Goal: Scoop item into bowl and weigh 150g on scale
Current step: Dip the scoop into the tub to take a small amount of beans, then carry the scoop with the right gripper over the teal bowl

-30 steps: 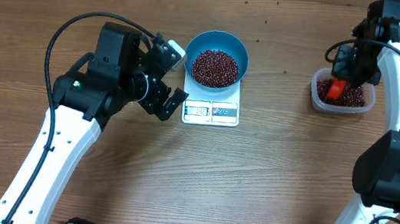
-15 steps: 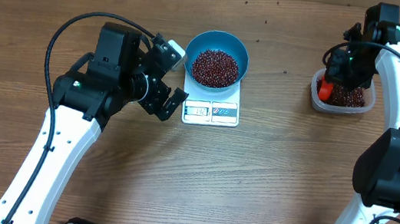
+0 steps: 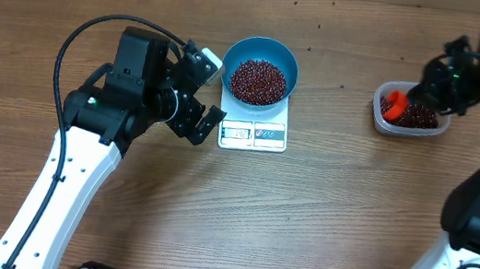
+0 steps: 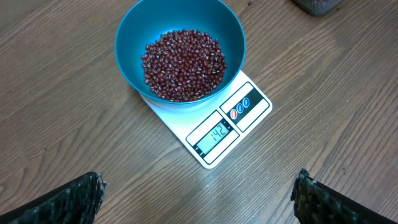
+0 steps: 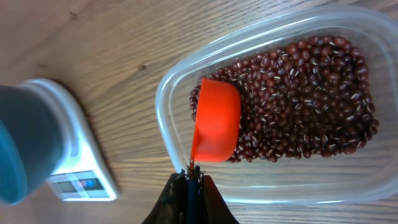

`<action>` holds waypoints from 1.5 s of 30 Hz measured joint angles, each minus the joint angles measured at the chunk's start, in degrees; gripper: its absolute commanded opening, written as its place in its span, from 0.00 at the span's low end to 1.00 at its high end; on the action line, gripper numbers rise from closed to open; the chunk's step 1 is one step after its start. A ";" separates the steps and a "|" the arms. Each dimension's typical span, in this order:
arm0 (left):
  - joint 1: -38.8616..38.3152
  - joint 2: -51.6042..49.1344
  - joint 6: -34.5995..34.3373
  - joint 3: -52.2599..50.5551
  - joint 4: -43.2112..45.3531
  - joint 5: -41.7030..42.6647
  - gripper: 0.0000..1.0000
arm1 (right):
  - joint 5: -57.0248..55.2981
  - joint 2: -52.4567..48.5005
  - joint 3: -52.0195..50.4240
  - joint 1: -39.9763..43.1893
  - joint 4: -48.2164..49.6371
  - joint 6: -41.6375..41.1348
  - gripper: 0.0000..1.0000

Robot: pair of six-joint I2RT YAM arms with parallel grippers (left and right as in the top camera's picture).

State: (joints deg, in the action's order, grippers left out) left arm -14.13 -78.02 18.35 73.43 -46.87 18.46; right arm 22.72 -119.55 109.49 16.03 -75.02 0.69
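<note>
One heaped scoop (image 5: pixel 216 118), clamped by its handle in the tightly closed right gripper (image 5: pixel 189 179) inside the tub (image 5: pixel 166 93) near the table's (image 3: pixel 323 210) right edge, is judged enough to overshoot the beans (image 4: pixel 183 65) in the bowl (image 4: pixel 134 37) on the scale (image 4: pixel 169 116) toward the far edge, beside which the left gripper (image 4: pixel 199 202) is held spread wide, holding nothing.

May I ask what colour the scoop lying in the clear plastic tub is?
The scoop is bright orange-red; the right wrist view shows it best.

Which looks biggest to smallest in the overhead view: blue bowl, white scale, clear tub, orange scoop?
1. The blue bowl and the white scale: about equally wide, and the scale is partly hidden beneath the bowl, so unranked.
2. The clear tub, slightly smaller.
3. The orange scoop.
</note>
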 measured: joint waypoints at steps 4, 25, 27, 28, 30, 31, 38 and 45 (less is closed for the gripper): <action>0.00 0.00 0.00 0.00 0.00 0.00 1.00 | 6.56 0.00 0.00 4.28 -1.11 2.23 0.04; 0.00 0.00 0.00 0.00 0.00 0.00 1.00 | 33.83 0.00 0.00 9.16 -8.90 17.38 0.04; 0.00 0.00 0.00 0.00 0.00 0.00 0.99 | 34.32 0.00 0.00 8.04 -8.98 17.66 0.04; 0.00 0.00 0.00 0.00 0.00 0.00 1.00 | 34.51 0.00 0.00 7.23 -8.94 17.84 0.04; -0.02 0.00 0.00 0.00 0.00 0.00 1.00 | 34.80 0.02 0.00 5.64 -8.94 18.08 0.04; -0.02 0.00 0.00 0.00 0.00 0.00 1.00 | 34.97 0.02 0.00 4.57 -8.76 18.18 0.04; 0.00 0.00 0.00 0.00 0.00 0.00 1.00 | 35.39 1.57 0.00 -2.75 -6.43 18.43 0.04; 0.00 0.00 0.00 0.00 0.00 0.00 0.99 | 32.83 5.25 0.02 -9.31 -0.90 14.01 0.04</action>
State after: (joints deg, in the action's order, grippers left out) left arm -14.13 -78.02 18.35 73.43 -46.87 18.46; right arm 55.55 -114.30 109.51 6.72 -75.92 14.70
